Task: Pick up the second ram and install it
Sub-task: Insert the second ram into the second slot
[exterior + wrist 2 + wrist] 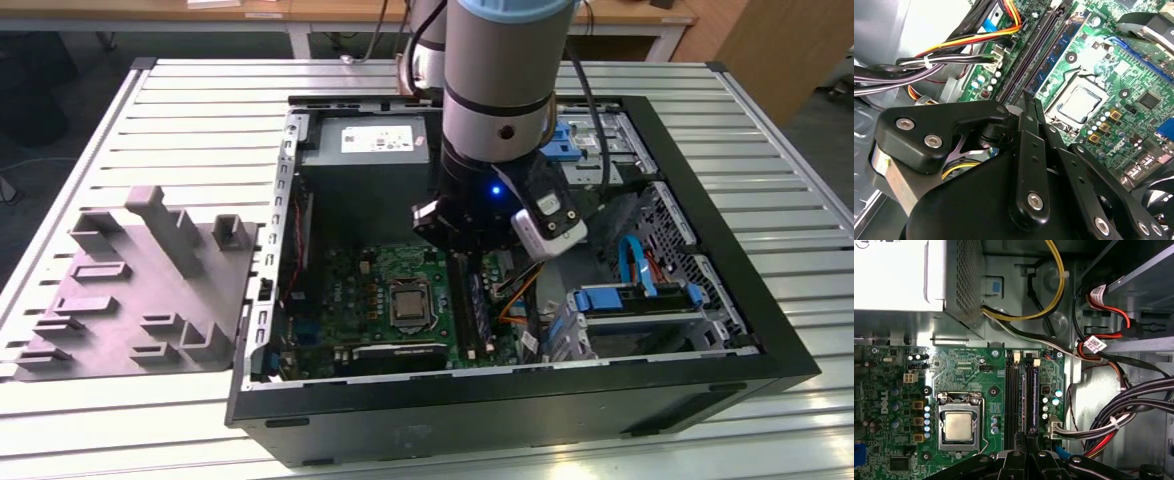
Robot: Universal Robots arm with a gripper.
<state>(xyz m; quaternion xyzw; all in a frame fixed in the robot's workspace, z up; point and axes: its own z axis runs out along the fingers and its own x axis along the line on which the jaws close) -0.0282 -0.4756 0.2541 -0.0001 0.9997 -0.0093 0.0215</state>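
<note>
Inside the open computer case, the second ram point(1032, 395) is a slim blue-green stick standing on edge in one of the long slots of the green motherboard point(380, 285). It also shows in the second wrist view as the ram point(1061, 47), and in the exterior view as a dark strip, the ram point(471, 300). My gripper point(1026, 433) hangs low over the middle of the slots, close beside the stick. Its black fingers point(1030, 107) are pressed together with nothing visible between them. Seen from outside, the gripper point(461, 265) reaches down into the case.
The processor point(959, 426) sits beside the slots. A bundle of black, red and yellow cables point(1124, 400) runs along their other side. The grey power supply point(367, 150) fills the far corner and a blue drive cage point(641, 295) stands toward the exterior view's right. A grey fixture point(134, 280) lies outside the case.
</note>
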